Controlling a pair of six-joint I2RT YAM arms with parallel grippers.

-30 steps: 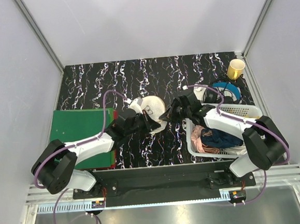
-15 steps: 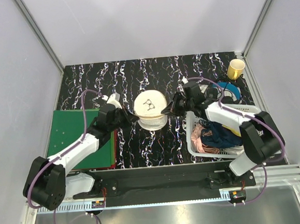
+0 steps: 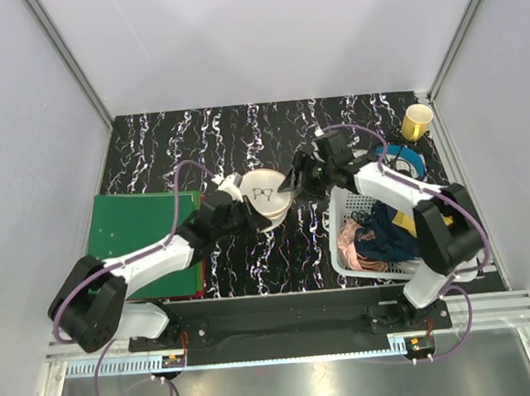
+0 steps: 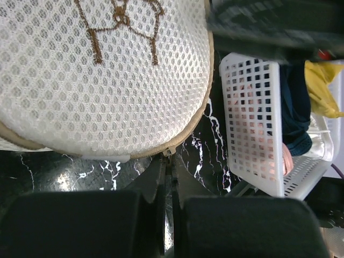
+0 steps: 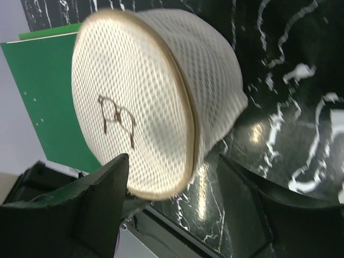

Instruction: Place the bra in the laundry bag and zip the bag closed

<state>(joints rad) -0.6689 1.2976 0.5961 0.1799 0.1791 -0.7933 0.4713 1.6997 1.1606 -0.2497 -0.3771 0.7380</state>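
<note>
on the dark surface [image 3: 150, 143], left of the white basket [image 3: 425, 193], the laundry bag [image 3: 267, 198] is seen with halves together. no bra is seen, so it is judged inside. right gripper [image 3: 293, 182] is spread apart beside the bag. left gripper [image 3: 245, 211] is pressed together at its seam. zipping is judged nearly or fully done.

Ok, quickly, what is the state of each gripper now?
Left gripper: shut at the edge of the laundry bag; whether it grips anything cannot be told.
Right gripper: open, holding nothing.
</note>
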